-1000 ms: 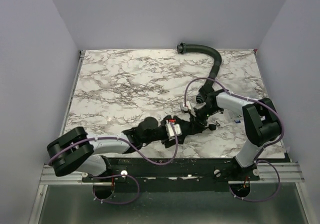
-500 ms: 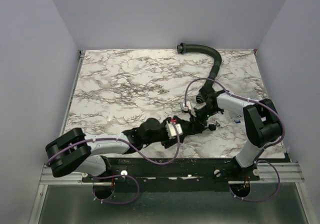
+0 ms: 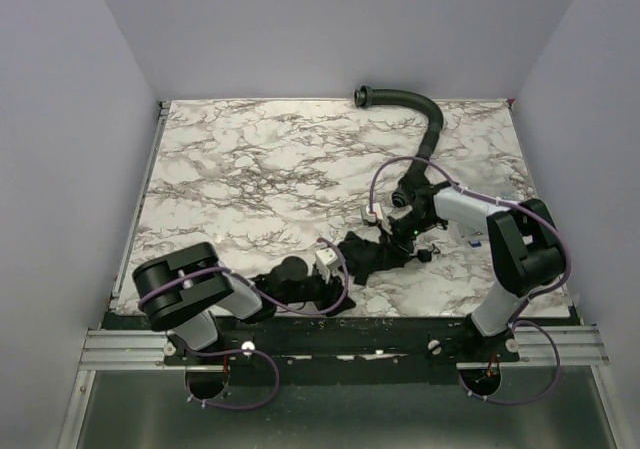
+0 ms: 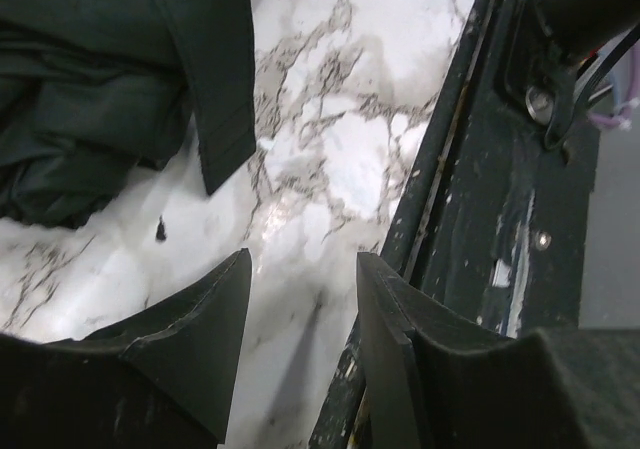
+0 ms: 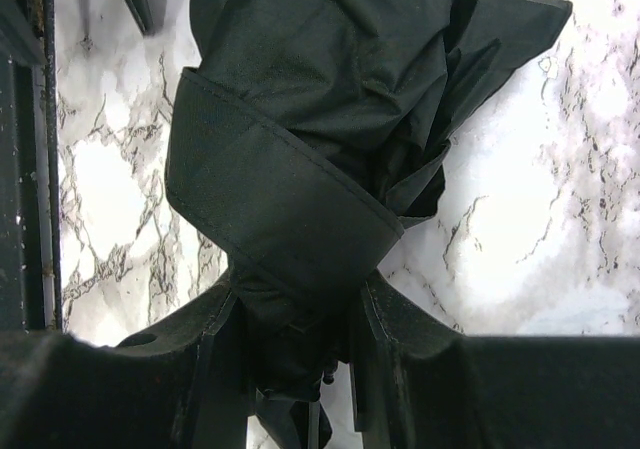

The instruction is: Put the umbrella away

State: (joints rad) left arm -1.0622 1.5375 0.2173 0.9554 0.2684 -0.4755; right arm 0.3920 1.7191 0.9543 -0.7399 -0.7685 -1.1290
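The umbrella lies near the table's front edge as a short black fabric bundle. In the right wrist view a flat strap loops around its folds. My right gripper is shut on the bundle's near end, one finger on each side; from above it sits at the bundle's right end. My left gripper stands open over bare marble, holding nothing, with the umbrella's fabric and a loose strap end ahead and to the left of it. From above it is just left of the bundle.
A curved black ribbed hose runs from the back edge down to the right arm. The black metal rail along the table's near edge lies right beside my left fingers. A purple cable loops above the right wrist.
My left arm has moved down and toward the near edge, away from the umbrella, and its jaws have narrowed. The right gripper has kept its grip and place.
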